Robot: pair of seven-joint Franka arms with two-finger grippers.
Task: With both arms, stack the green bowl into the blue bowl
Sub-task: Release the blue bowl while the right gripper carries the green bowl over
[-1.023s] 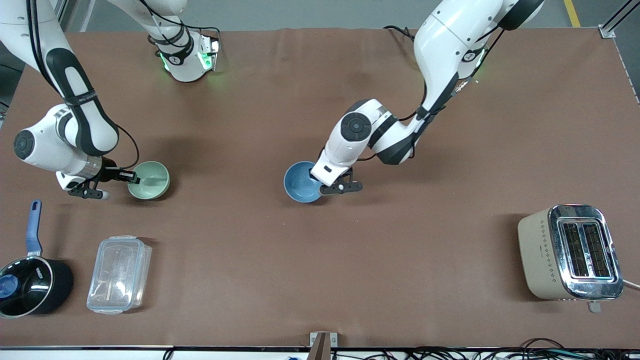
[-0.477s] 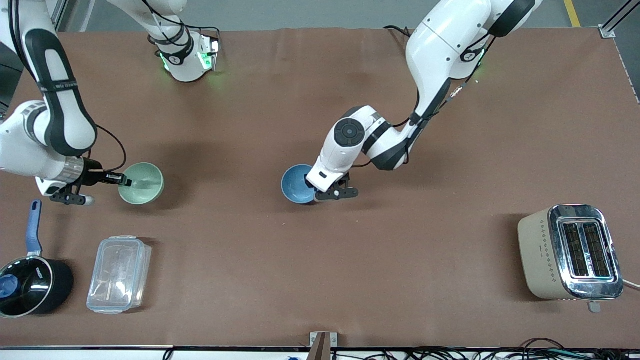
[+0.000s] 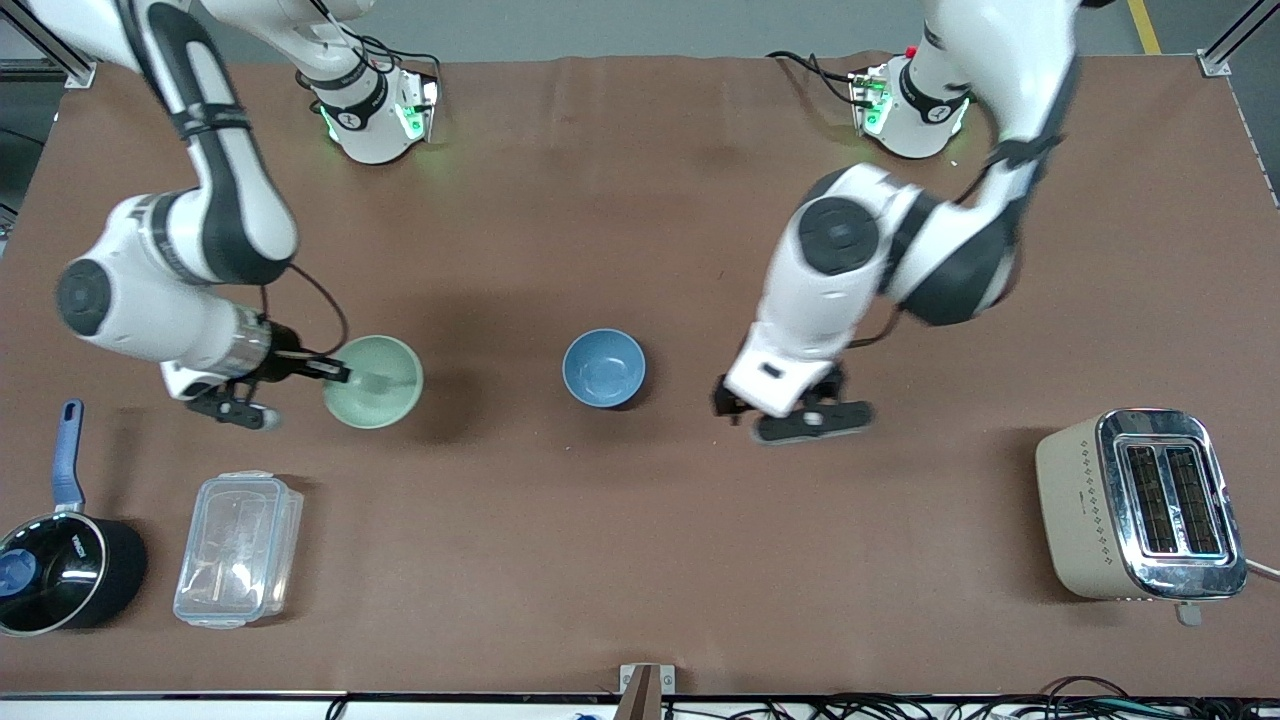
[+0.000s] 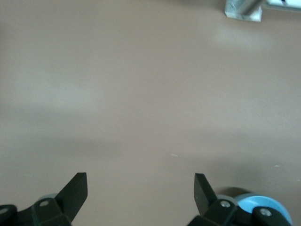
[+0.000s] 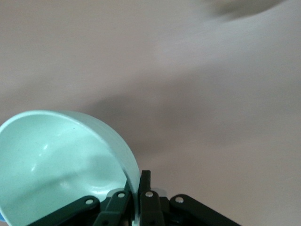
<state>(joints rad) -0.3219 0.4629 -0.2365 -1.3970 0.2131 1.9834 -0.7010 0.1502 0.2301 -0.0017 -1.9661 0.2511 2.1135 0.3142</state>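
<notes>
We can read almost no writing here. The one mark we find is a short white brand word printed on the dark glass lid of the black saucepan with the blue handle [image 3: 60, 575], sitting at about one o'clock on the lid; its letters are too small for us to make out. The beige and chrome two-slot toaster [image 3: 1140, 505] carries rows of small dots on its side and a faint mark below them, which we cannot read either.

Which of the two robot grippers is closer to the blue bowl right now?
Left. The left gripper, open, is over bare table beside the blue bowl, toward the left arm's end. The right gripper is farther off, shut on the green bowl.
</notes>
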